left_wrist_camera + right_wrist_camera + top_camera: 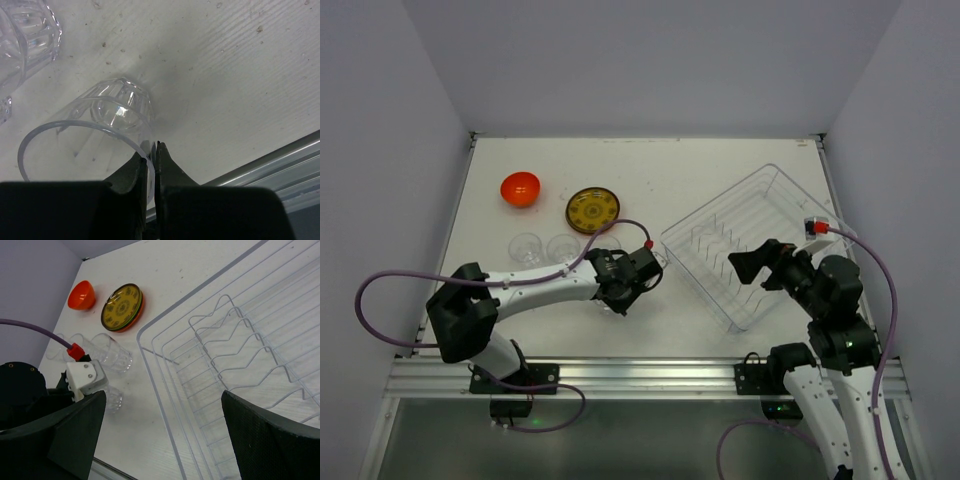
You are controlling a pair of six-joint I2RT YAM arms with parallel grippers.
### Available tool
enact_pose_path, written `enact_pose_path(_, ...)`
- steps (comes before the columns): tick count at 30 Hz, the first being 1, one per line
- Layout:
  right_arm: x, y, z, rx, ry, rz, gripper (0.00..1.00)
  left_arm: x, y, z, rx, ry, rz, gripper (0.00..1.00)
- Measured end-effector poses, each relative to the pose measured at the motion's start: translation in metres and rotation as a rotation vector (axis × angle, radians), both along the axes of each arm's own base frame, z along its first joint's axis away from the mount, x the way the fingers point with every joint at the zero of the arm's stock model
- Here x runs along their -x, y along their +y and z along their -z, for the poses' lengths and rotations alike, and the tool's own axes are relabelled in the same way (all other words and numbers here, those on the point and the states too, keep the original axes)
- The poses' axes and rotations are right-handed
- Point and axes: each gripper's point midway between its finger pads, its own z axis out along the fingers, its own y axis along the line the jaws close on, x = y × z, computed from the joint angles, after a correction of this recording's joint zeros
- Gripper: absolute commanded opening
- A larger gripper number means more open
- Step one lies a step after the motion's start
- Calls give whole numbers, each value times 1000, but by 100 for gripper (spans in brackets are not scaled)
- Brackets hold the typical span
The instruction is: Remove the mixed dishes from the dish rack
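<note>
Over the worktop (720, 170), top view: dish rack (752, 243) at right, set askew, no dish visible among its dividers; orange-red bowl (520, 188) at far left; patterned plate (592, 210) just beside it; other clear cups (527, 247) in a row nearer the arms; left gripper (617, 298) low at mid-table, between the cups and the rack; right gripper (758, 268) hovering above the rack's near corner, jaws spread wide, holding nothing.

Left wrist view: left gripper (153, 152) clenched on the rim of a clear cup (100, 120), one finger inside the wall, one outside; cup tilted, mouth toward the camera, base down at the worktop (whether it touches cannot be told); neighbouring cup (27, 30) at upper left, apart from it; metal edge rail (280, 165) at lower right.

Right wrist view: right gripper (162, 410) released, fingers at either side of the frame; dish rack (235, 335) beneath, dividers bare in the portion seen; bowl (82, 295), plate (122, 307) (an orange rim shows under it) and cups all outside the rack.

Step in hand, by judgement: setting down the held cup, probably the last item out. Next move calls for: lowering until the base sits flat; opening the jaws; lifting straight clear, so the inner finger does not drag the rim and topple the cup.
</note>
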Motion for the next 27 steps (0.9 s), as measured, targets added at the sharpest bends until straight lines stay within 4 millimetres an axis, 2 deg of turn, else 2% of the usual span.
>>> enact_pose_path(1,0,1,0,-1,1,-3,99,0,0,0,0,0,0,8)
enact_pose_path(5,1,2,0,-3,0,-13,99,-1,0,0,1,-1,1,24)
enact_pose_path(8,1,2,0,-3,0,-14,99,0,1,1,-1,1,-4,43)
enact_pose_path(9,1,2,-1,-4,-1,-14,99,0,1,1,0,0,-6,56)
enact_pose_path(10,1,2,-1,-4,-2,-14,99,0,2,0,0,-2,-7,63)
enact_pose_path(11,1,2,-1,-4,-3,-14,99,0,3,-2,3,-5,-14,77)
enact_pose_path(12,1,2,-1,-3,-4,-15,99,0,3,-4,7,-9,-20,100)
enact_pose_path(16,1,2,-1,2,-5,-16,99,-3,5,-22,50,-52,-40,100)
enact_pose_path(21,1,0,-8,26,-20,-18,99,-19,2,-74,162,-175,-70,100)
enact_pose_path(24,-5,-7,-29,59,-64,16,99,-50,9,-112,256,-297,-163,100)
enact_pose_path(26,-13,-20,-46,96,-96,84,99,-85,37,-136,312,-393,-311,100)
enact_pose_path(27,-17,-26,-52,112,-105,118,99,-105,60,-147,326,-445,-411,100)
